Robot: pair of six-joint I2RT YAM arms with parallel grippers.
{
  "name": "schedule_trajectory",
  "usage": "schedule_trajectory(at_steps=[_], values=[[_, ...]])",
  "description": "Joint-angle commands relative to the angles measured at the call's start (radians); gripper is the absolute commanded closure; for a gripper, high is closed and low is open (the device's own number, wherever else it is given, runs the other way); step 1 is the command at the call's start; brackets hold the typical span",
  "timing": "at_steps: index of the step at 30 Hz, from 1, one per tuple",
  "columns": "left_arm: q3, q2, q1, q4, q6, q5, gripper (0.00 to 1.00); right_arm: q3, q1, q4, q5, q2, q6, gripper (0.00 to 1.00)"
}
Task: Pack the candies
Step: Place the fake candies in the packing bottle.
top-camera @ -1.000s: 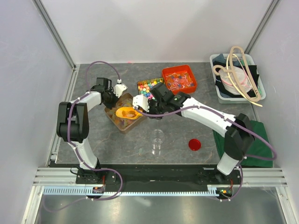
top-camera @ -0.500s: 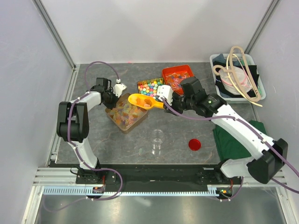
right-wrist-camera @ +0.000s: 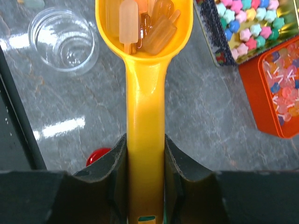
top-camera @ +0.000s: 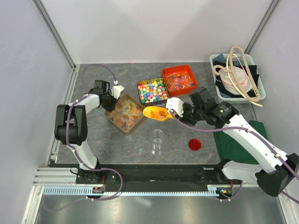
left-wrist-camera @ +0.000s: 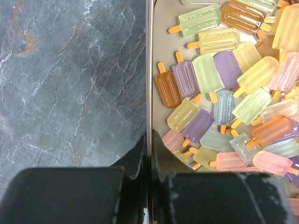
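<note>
Candies (top-camera: 125, 114), flat translucent ice-lolly shapes in pale orange, yellow, pink, green and purple, lie heaped in a brown tray (left-wrist-camera: 149, 70) left of centre in the top view. The left gripper (left-wrist-camera: 149, 142) sits at the tray's upper-left edge, its jaws clenched on the thin wall, one finger inside and one outside. Just right of the tray's right corner a yellow scoop (top-camera: 156, 113) hangs over the grey table (top-camera: 93, 140), its bowl pointing left and holding a few more candies. Below it, apart from it, a clear cup (top-camera: 157, 139) stands upright. The right gripper (right-wrist-camera: 145, 147) grasps the scoop's handle between both fingers. Toward the top, a tin (top-camera: 152, 90) of bright star sweets adjoins an orange tray (top-camera: 180, 79). A red lid (top-camera: 194, 144) lies right of the cup.
</note>
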Motion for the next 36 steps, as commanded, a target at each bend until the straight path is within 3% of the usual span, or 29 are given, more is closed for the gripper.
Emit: schedule_trajectory(at_steps=[1, 15, 36], values=[[-0.015, -0.044, 0.018, -0.007, -0.045, -0.008, 0.98, -0.010, -0.003, -0.092, 0.043, -0.063, -0.039, 1.00], [0.021, -0.021, 0.038, -0.039, -0.074, -0.010, 0.98, -0.082, -0.001, -0.261, 0.086, -0.170, -0.090, 1.00], [0.029, 0.007, 0.038, -0.039, -0.099, -0.013, 0.98, 0.099, 0.075, -0.456, 0.208, -0.073, -0.147, 1.00]])
